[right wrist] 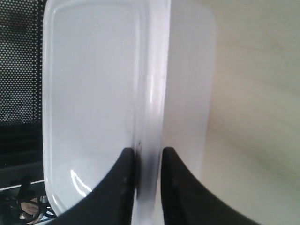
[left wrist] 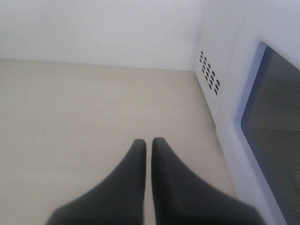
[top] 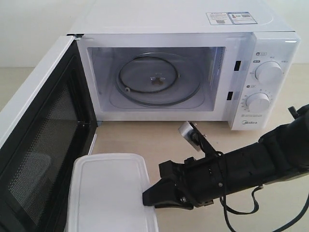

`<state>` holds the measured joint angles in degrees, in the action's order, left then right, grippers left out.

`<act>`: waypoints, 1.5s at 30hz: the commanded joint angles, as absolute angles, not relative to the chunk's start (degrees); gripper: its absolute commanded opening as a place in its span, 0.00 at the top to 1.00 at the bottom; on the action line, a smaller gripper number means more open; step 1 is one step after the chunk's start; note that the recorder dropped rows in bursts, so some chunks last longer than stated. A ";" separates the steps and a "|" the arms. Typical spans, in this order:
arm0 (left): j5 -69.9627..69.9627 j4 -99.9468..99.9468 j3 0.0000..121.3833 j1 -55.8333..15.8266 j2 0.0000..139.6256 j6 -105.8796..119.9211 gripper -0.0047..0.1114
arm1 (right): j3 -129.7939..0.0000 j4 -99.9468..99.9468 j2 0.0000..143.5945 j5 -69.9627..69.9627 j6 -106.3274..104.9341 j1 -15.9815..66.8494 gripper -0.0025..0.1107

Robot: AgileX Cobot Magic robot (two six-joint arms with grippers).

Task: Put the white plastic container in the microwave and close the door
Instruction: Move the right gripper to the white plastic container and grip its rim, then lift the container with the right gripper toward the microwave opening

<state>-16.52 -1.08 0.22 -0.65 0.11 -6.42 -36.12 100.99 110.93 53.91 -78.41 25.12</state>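
Observation:
The white plastic container (top: 108, 193) lies lidded on the table, in front of the microwave (top: 193, 24) and beside its door (top: 43, 145), which is swung wide open. My right gripper (top: 147, 197) reaches in from the right to the container's right edge. In the right wrist view, the right gripper (right wrist: 148, 157) is closing on the container (right wrist: 93, 93), one finger on the lid and the other against the side wall. My left gripper (left wrist: 148, 143) is shut and holds nothing. It hovers over bare table next to the door's outer face (left wrist: 276, 117).
The glass turntable (top: 157, 79) lies bare in the lit cavity. Two round dials (top: 268, 72) sit on the right panel. A cable (top: 251, 208) trails under the right arm. A wall stands behind the table in the left wrist view.

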 commanded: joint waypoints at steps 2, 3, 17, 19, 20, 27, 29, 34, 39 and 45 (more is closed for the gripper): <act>-16.68 -1.05 0.00 -0.42 0.00 -6.88 0.92 | -36.01 99.95 109.73 48.73 -76.91 25.16 0.98; -16.68 -1.05 0.00 -0.42 0.00 -6.88 0.92 | -36.01 99.95 109.04 48.35 -76.21 25.16 0.98; -16.68 -1.05 0.00 -0.42 0.00 -6.88 0.92 | -32.60 99.60 92.49 41.07 -66.43 25.16 0.98; -16.68 -1.05 0.00 -0.42 0.00 -6.88 0.92 | -30.90 99.60 89.16 39.98 -65.64 25.16 0.98; -16.68 -1.05 0.00 -0.42 0.00 -6.88 0.92 | -29.81 99.60 87.41 39.20 -65.01 25.16 0.98; -16.68 -1.05 0.00 -0.42 0.00 -6.88 0.92 | -24.31 99.45 78.02 38.62 -62.73 25.16 0.98; -16.68 -1.05 0.00 -0.42 0.00 -6.88 0.92 | -23.06 99.48 75.66 38.62 -62.13 25.16 0.98; -16.68 -1.05 0.00 -0.42 0.00 -6.88 0.92 | -20.88 99.74 70.54 37.70 -60.31 25.16 0.98; -16.68 -1.05 0.00 -0.42 0.00 -6.88 0.92 | -20.66 99.95 67.79 36.33 -58.27 25.16 0.98; -16.68 -1.05 0.00 -0.42 0.00 -6.88 0.92 | -20.66 97.11 63.94 26.82 -51.75 25.16 0.98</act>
